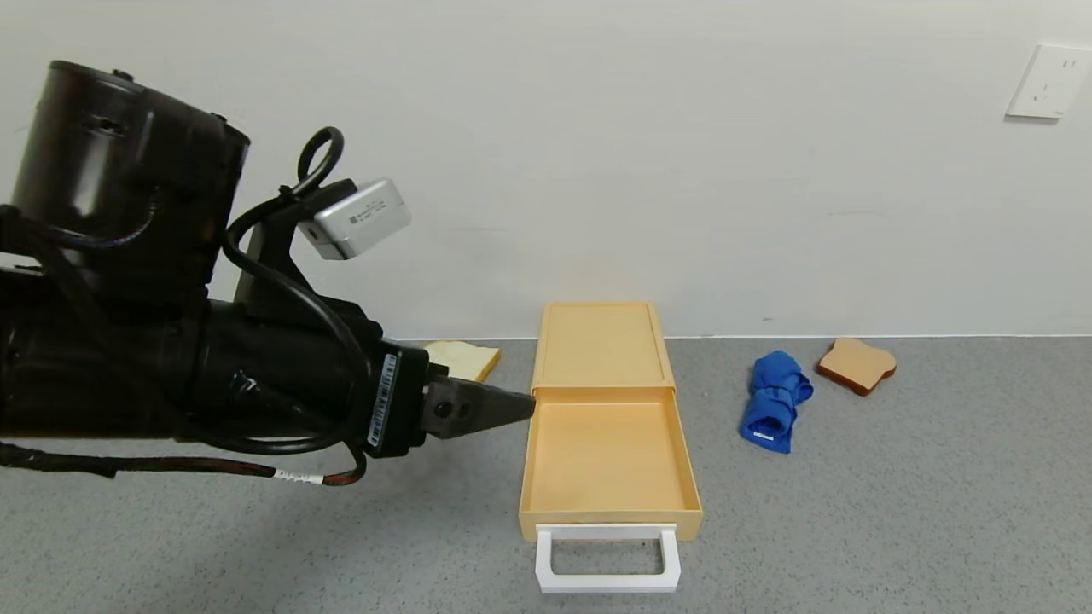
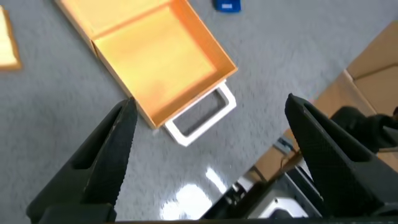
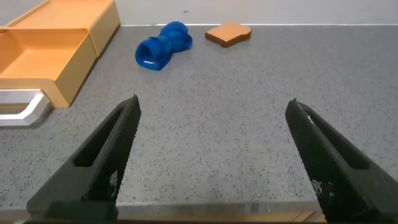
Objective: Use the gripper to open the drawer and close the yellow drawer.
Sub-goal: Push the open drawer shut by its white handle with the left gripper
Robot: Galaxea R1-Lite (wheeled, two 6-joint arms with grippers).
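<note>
The yellow drawer [image 1: 601, 345] lies flat on the grey counter by the wall. Its tray [image 1: 606, 452] is slid out toward me and is empty, with the white loop handle [image 1: 607, 582] at the front. My left gripper [image 1: 525, 405] is raised at the tray's left side, level with the box's front edge, and touches nothing. In the left wrist view the gripper [image 2: 208, 143] is open and empty above the counter, with the tray [image 2: 161, 56] and handle [image 2: 202, 118] beyond it. My right gripper [image 3: 214, 143] is open and empty, well above the counter to the right of the drawer [image 3: 50, 53].
A rolled blue cloth [image 1: 775, 401] and a brown bread slice [image 1: 856, 365] lie right of the drawer. A pale bread slice [image 1: 465, 358] lies left of it, behind my left gripper. The white wall stands close behind. Cardboard boxes [image 2: 367, 74] show past the counter's edge.
</note>
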